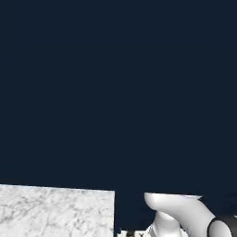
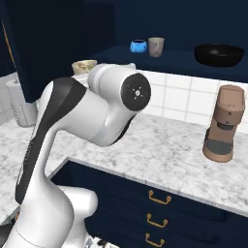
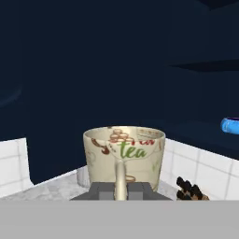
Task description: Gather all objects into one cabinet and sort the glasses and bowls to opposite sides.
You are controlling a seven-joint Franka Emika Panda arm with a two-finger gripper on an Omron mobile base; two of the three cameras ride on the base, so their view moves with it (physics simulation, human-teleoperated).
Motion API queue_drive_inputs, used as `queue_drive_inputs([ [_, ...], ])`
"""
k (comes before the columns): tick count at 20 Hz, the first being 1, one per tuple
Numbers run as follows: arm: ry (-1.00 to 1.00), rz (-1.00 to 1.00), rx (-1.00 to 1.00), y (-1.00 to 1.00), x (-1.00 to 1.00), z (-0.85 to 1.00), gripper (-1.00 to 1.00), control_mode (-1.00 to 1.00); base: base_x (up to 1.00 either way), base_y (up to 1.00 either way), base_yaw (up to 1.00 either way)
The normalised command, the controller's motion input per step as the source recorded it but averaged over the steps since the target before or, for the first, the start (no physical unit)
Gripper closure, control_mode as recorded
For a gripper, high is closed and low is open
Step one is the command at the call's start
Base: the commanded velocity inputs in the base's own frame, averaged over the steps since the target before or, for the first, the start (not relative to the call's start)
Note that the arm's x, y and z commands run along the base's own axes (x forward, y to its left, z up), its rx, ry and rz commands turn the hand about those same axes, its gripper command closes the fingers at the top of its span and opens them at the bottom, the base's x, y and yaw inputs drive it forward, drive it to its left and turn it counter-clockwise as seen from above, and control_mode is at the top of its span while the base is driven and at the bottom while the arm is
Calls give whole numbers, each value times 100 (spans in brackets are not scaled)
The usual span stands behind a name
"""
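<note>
We're standing in a kitchen: a marble-look counter [image 2: 160, 155] is running along a white tiled backsplash [image 2: 179, 99], navy drawers with brass handles [image 2: 159, 197] are sitting underneath, and a brown coffee machine [image 2: 223, 123] is standing on top. Up in the dark cabinet, a black bowl [image 2: 219, 54], a beige cup [image 2: 156, 47] and a blue dish [image 2: 138, 46] are resting.

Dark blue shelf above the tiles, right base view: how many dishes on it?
3: small blue vessel at left, beige mottled cup just right of it, wide black bowl far right. The white arm may hide more at the shelf's left end.
</note>
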Motion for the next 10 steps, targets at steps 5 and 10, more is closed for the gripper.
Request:
queue_drive_inputs([
  [5,0,0,0,0,0,0,100,100,100,8,-6],
  [10,0,0,0,0,0,0,100,100,91,11,-2],
])
